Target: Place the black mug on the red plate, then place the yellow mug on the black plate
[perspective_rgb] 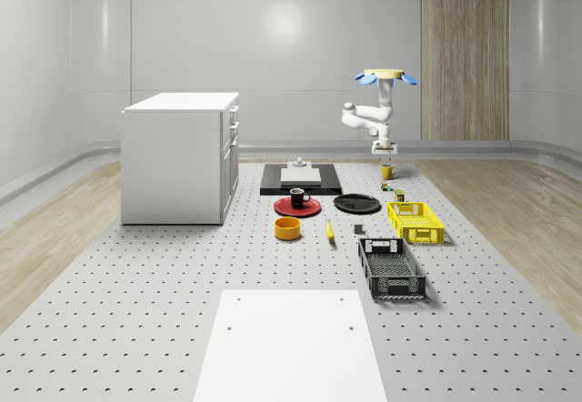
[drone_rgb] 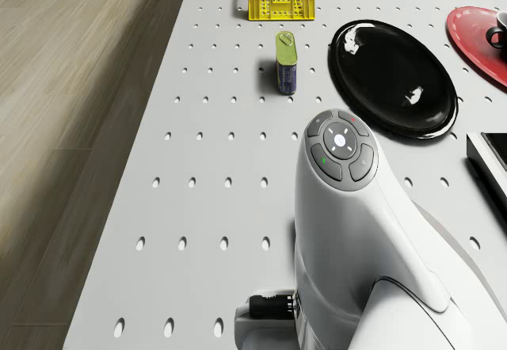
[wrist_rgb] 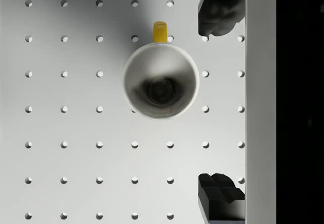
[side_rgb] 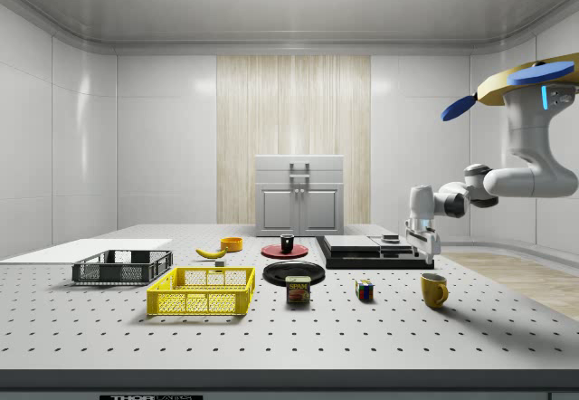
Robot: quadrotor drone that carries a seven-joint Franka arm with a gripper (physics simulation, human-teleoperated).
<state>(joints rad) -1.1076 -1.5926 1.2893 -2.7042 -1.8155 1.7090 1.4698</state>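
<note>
The yellow mug (perspective_rgb: 387, 172) (side_rgb: 434, 289) stands upright on the perforated table, its white inside showing in the wrist view (wrist_rgb: 160, 79). My gripper (perspective_rgb: 386, 153) (side_rgb: 421, 242) (wrist_rgb: 220, 105) hangs above it, open and holding nothing. The mug lies a little to one side of the line between the fingertips (wrist_rgb: 220, 13). The black mug (perspective_rgb: 299, 196) (side_rgb: 287, 243) (drone_rgb: 497, 33) sits on the red plate (perspective_rgb: 289, 208) (side_rgb: 271, 252) (drone_rgb: 475, 29). Beside it lies the black plate (perspective_rgb: 356, 204) (side_rgb: 294, 272) (drone_rgb: 394, 77), with nothing on it. The drone (perspective_rgb: 386, 76) (side_rgb: 534, 79) hovers over the yellow mug's end of the table.
A black slab (perspective_rgb: 301, 182) (side_rgb: 375, 253) (wrist_rgb: 298, 102) lies close beside the gripper. A can (side_rgb: 298, 290) (drone_rgb: 285, 62) and a colour cube (side_rgb: 365, 290) stand near the mug. Farther off are a yellow crate (perspective_rgb: 416, 221), black crate (perspective_rgb: 391, 267), yellow bowl (perspective_rgb: 288, 228), banana (perspective_rgb: 329, 230) and white cabinet (perspective_rgb: 180, 156).
</note>
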